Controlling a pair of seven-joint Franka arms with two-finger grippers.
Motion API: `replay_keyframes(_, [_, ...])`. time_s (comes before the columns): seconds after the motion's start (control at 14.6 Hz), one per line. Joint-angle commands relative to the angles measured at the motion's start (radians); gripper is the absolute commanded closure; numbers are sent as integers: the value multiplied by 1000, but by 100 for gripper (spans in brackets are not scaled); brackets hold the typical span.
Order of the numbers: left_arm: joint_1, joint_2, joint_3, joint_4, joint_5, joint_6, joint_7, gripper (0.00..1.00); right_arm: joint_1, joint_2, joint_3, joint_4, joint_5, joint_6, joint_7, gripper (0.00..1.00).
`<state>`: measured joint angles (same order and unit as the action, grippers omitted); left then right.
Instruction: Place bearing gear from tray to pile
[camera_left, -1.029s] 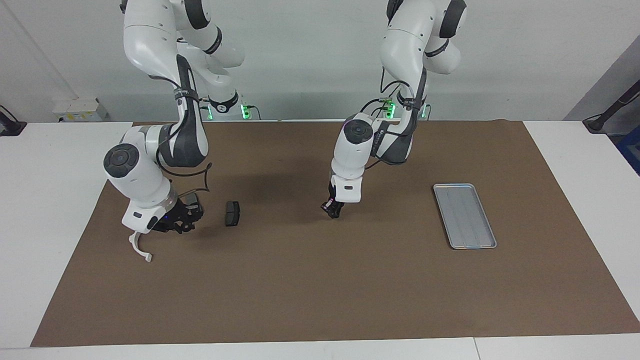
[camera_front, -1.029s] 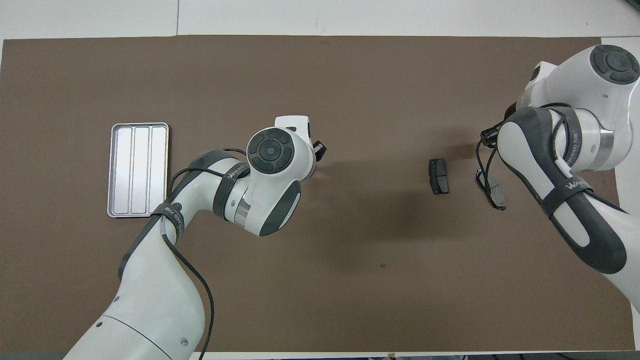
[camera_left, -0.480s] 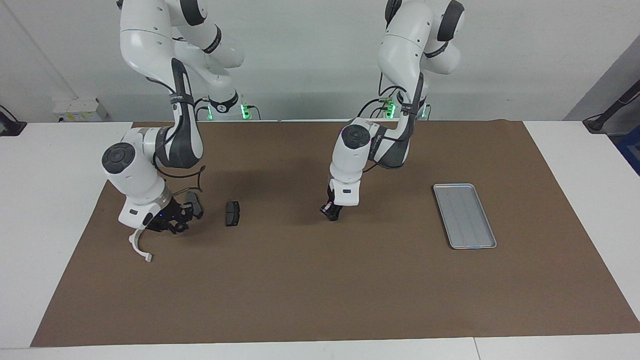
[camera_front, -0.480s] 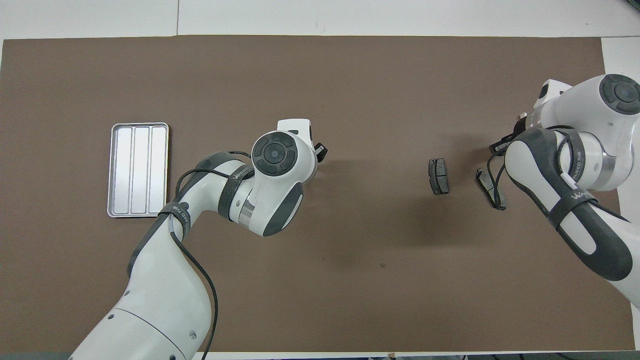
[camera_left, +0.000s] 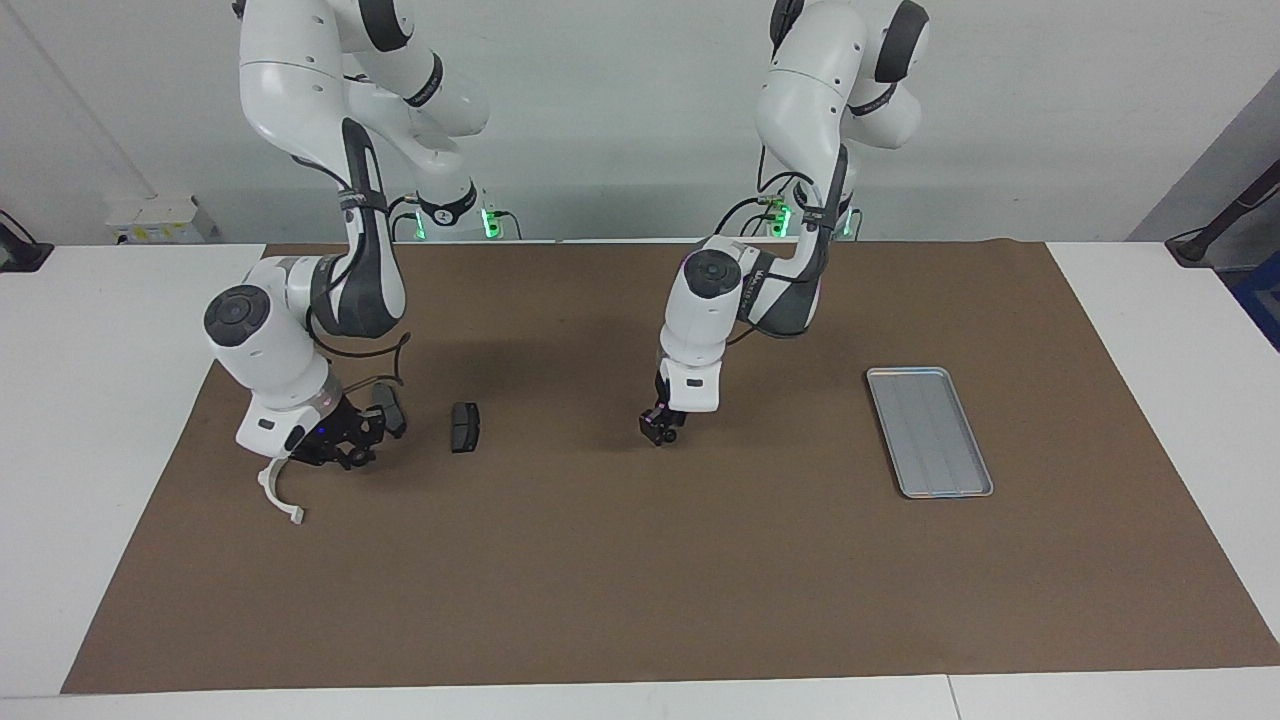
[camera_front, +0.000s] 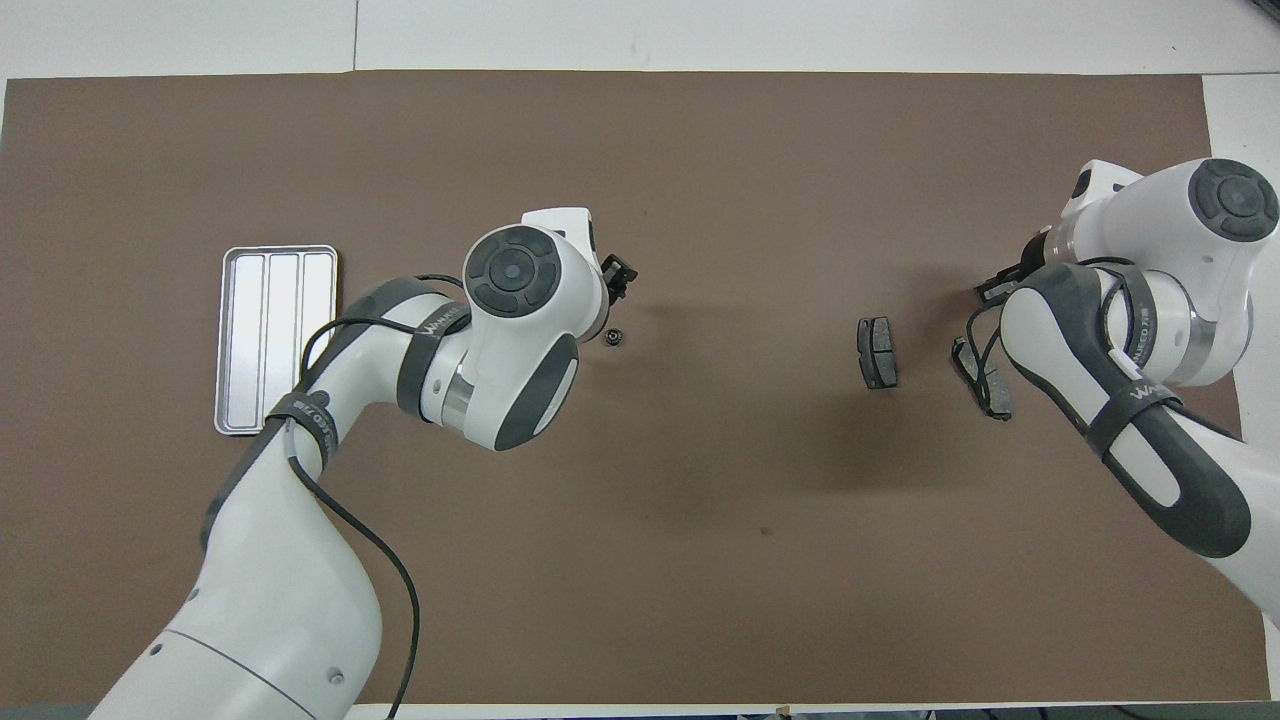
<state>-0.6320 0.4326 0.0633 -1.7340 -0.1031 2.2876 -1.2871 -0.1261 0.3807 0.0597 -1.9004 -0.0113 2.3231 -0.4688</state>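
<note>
Two grippers: your left gripper (camera_left: 660, 428), fingers apart, over mid-mat; your right gripper (camera_left: 345, 442) low at the pile (camera_front: 878, 352), grip cannot be told.
Bearing gear (camera_front: 614, 338): loose on the mat beside your left gripper.
Progress: off the tray (camera_left: 930, 432); not yet at the pile.
Count: one gear, two dark pads (camera_left: 465, 427), one white bracket (camera_left: 277, 492).

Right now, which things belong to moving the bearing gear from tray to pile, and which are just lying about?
Job in hand:
- small dark ring-shaped bearing gear, lying under the open left gripper
- empty silver-grey metal tray
- pile: white semicircular plastic bracket, two dark grey brake-pad-shaped pieces by the right gripper

Lying about:
- brown paper mat
</note>
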Motion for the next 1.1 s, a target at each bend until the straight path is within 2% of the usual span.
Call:
replay_keyframes(0.0, [111, -144, -2, -22, 17, -147, 79, 0, -12, 10, 15, -8, 4, 33, -17, 100])
replay_keyframes(0.34, [316, -300, -2, -16, 17, -382, 410, 0, -7, 27, 15, -8, 4, 70, -8, 100])
replay_keyframes(0.41, [345, -323, 0, -16, 17, -416, 476, 0, -6, 27, 15, -8, 4, 68, -7, 94])
replay_keyframes(0.48, [372, -348, 0, -16, 17, -442, 521, 0, -6, 27, 15, -8, 4, 68, -7, 74])
replay_keyframes(0.62, [429, -409, 0, -15, 19, -505, 598, 0, -6, 27, 15, -8, 4, 68, -7, 45])
replay_keyframes(0.75, [481, -449, 0, 2, 19, -566, 679, 0, -6, 27, 15, -6, 4, 64, -7, 34])
replay_keyframes(0.82, [507, -453, 0, 29, 20, -604, 713, 0, -6, 26, 15, -6, 4, 61, -7, 24])
replay_keyframes(0.89, [523, -447, -2, 65, 22, -640, 753, 0, -6, 21, 17, -3, 4, 52, -2, 19])
replay_keyframes(1.03, [573, -442, -16, 106, 65, -703, 824, 0, 3, 0, 23, 6, 5, 0, 51, 19])
